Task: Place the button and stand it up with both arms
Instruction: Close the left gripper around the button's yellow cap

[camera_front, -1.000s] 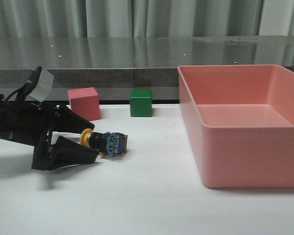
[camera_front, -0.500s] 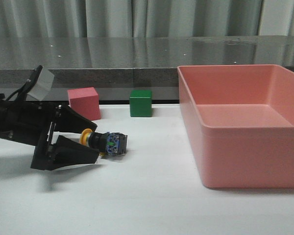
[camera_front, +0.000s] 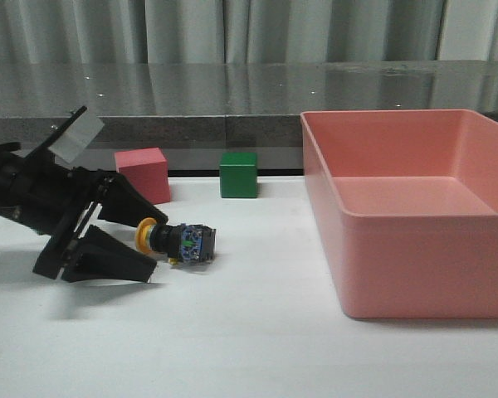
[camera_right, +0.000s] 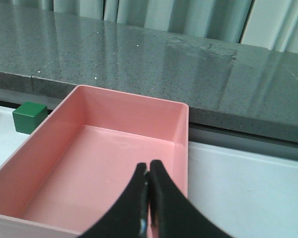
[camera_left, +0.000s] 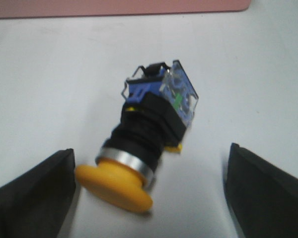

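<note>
Push-button switch, lying sideways beside our wide-spread left gripper: we judge fingers should straddle its black body squarely before closing.

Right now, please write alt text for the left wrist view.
A push-button switch with a yellow mushroom cap lies on its side on a white table, between the open black fingers of the left pincer, which do not touch it.

The right pincer, closed, is held up short of the pink bin beside a green cube.
</note>
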`<act>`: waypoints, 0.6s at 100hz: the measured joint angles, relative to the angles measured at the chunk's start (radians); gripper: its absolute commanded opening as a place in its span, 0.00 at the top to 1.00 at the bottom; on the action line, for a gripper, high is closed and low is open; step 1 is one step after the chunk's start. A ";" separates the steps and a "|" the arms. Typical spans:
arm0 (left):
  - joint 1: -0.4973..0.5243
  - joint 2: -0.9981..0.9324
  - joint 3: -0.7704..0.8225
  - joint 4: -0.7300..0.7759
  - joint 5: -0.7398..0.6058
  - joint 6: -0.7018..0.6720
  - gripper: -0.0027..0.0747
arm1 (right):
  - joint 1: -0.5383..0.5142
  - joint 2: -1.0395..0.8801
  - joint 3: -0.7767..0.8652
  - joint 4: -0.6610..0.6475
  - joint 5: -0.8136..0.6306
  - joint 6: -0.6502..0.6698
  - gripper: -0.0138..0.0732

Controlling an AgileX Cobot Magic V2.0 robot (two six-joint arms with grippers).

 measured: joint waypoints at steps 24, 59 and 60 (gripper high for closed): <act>0.026 0.043 -0.004 -0.006 0.040 -0.011 0.21 | 0.000 0.000 0.000 0.000 0.000 0.000 0.91; 0.028 0.046 -0.008 -0.009 0.047 -0.011 0.21 | 0.000 0.000 0.000 0.000 0.000 0.000 0.91; 0.028 0.046 -0.008 -0.009 0.047 -0.011 0.21 | 0.000 0.000 0.000 0.000 0.000 0.000 0.91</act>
